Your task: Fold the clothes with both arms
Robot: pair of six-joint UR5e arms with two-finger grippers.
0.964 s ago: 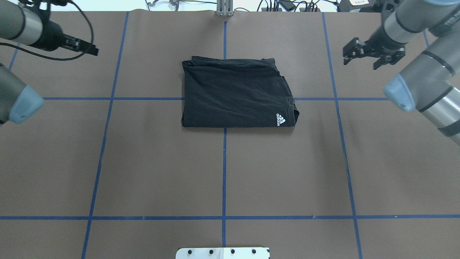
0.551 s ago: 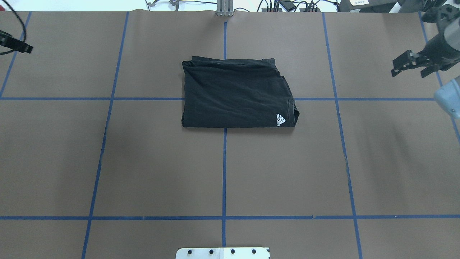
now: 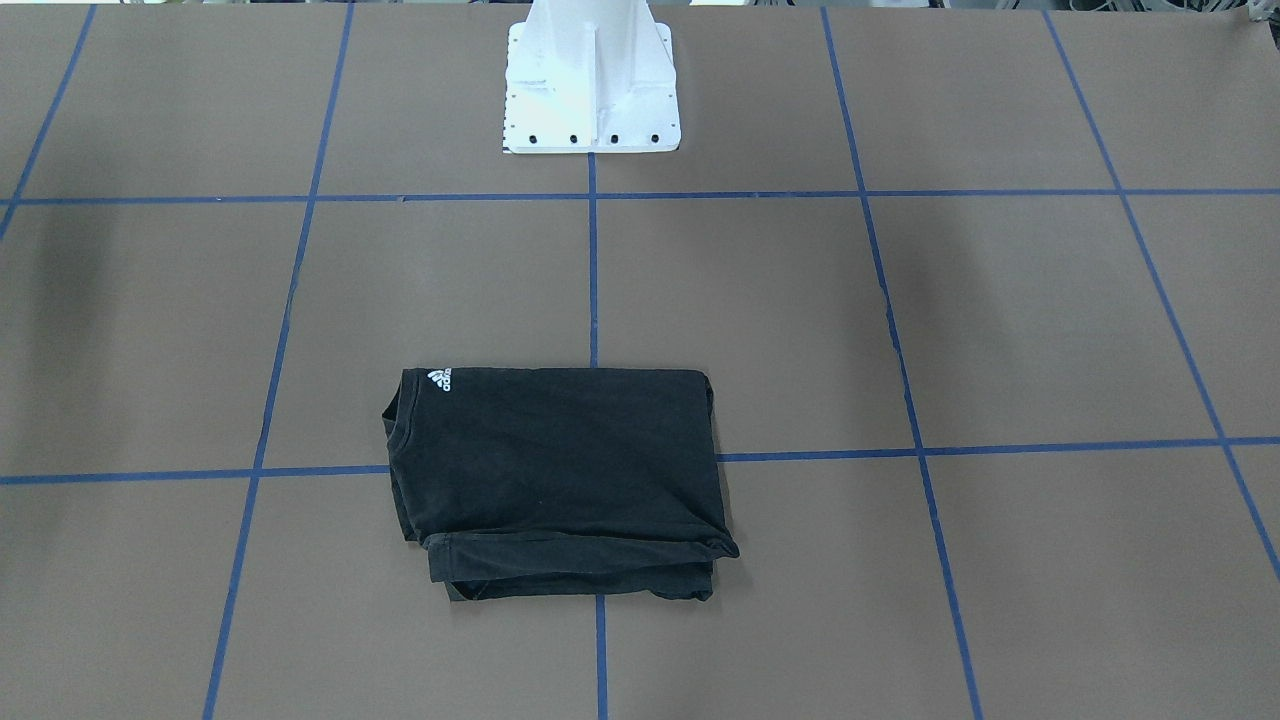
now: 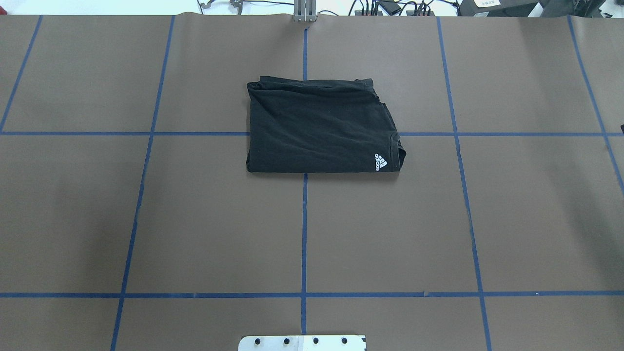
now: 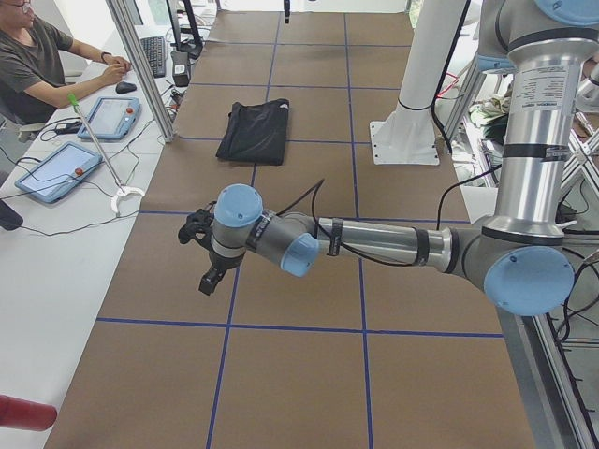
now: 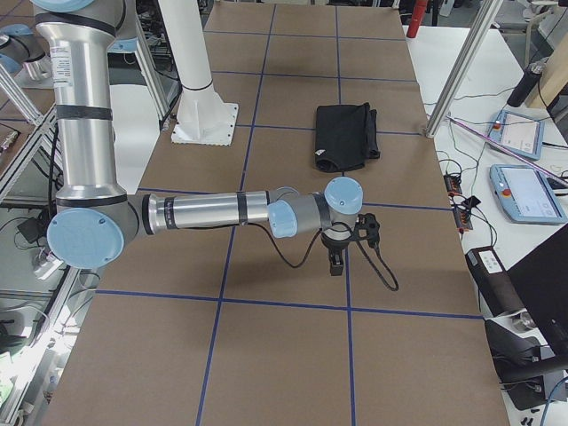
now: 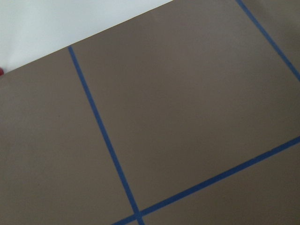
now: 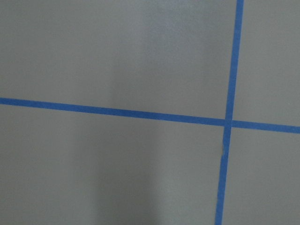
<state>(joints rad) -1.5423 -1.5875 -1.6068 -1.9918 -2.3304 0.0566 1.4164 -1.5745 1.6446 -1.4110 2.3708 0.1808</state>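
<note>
The black T-shirt [image 4: 319, 129] is lying folded into a compact rectangle on the brown worktop [image 4: 195, 219]. In the overhead view it is sitting toward 12 o'clock from the white pedestal [image 4: 302, 342], straddling a crossing of the blue tape lines [image 4: 304, 234], with its small white logo [image 4: 380, 162] showing at the 4 o'clock corner. Neither arm is reaching over it. The left hand [image 5: 201, 254] is raised over bare worktop well apart from the garment, and the right hand [image 6: 340, 251] is doing likewise at the opposite end. Both are showing only in the side views, with their fingers wide apart. The fold is looking complete, so the step in hand is probably parking clear. Doing that well is calling for keeping both hands off the fabric and leaving the slightly loose 12 o'clock edge undisturbed
</note>
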